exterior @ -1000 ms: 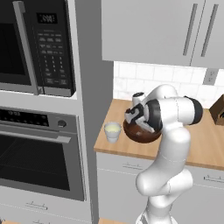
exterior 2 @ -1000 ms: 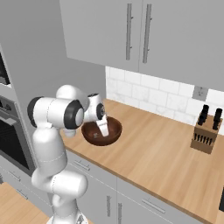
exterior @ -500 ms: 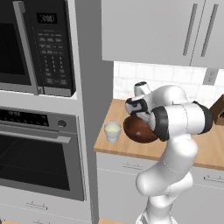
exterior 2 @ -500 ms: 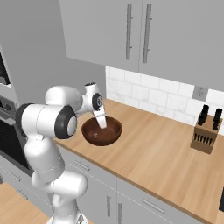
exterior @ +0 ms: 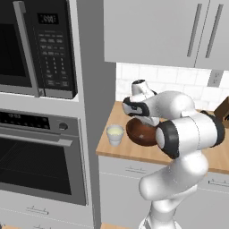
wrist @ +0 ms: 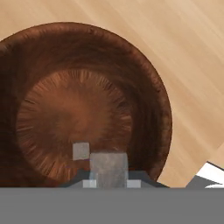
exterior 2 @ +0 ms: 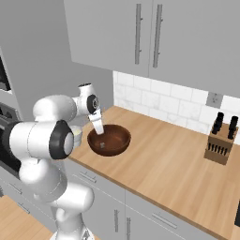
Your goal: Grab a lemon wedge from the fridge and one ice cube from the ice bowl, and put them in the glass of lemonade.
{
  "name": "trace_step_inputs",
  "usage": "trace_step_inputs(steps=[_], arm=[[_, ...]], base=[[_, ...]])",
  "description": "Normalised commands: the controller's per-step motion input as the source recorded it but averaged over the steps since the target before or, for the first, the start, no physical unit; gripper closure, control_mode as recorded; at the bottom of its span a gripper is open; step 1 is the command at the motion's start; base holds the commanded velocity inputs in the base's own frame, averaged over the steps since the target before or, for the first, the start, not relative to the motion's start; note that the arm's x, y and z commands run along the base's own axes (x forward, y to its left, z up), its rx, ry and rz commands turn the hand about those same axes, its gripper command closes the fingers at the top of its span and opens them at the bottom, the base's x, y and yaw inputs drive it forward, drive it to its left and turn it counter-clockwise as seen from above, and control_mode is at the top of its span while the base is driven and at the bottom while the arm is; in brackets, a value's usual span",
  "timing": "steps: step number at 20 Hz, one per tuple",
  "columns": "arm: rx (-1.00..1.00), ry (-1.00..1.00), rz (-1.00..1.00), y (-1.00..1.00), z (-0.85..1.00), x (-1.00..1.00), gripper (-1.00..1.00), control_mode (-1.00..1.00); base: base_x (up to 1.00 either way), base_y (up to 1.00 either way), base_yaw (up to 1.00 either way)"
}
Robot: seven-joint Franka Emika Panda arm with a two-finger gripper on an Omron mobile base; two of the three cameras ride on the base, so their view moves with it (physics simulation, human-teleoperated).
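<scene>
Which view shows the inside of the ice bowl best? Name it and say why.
The hand view: it looks straight down into the ice bowl, showing the brown floor and a small grey cube. The right base view shows the bowl slantwise on the counter. The left base view has it partly hidden behind the arm.

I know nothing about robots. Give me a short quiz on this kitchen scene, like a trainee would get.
1. True or false: the glass of lemonade stands on the counter beside the ice bowl.
2. In the hand view, what sits between the fingers? A: a grey ice cube. B: a lemon wedge. C: a spoon.
3. In the right base view, what wooden thing stands towards the counter's right end?

Key: 1 true; 2 A; 3 the knife block.
</scene>
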Motion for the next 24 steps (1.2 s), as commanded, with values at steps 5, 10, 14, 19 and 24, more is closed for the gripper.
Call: trace_step_inputs(steps=[5,10,14,19,24], arm=[[0.04,0.0,0.34,0.02,0.22,-0.44,1.0,-1.0],[0.05,0.0,0.45,0.0,0.36,-0.37,1.0,-1.0],[0.05,0.0,0.52,0.0,0.27,-0.43,1.0,-1.0],[0.07,-0.03,0.56,0.0,0.25,-0.4,1.0,-1.0],[0.07,0.0,0.53,0.1,0.24,-0.11,1.0,-1.0]], base=[[0.0,0.0,0.0],[0.0,0.0,0.0],[0.0,0.0,0.0],[0.0,0.0,0.0],[0.0,0.0,0.0]])
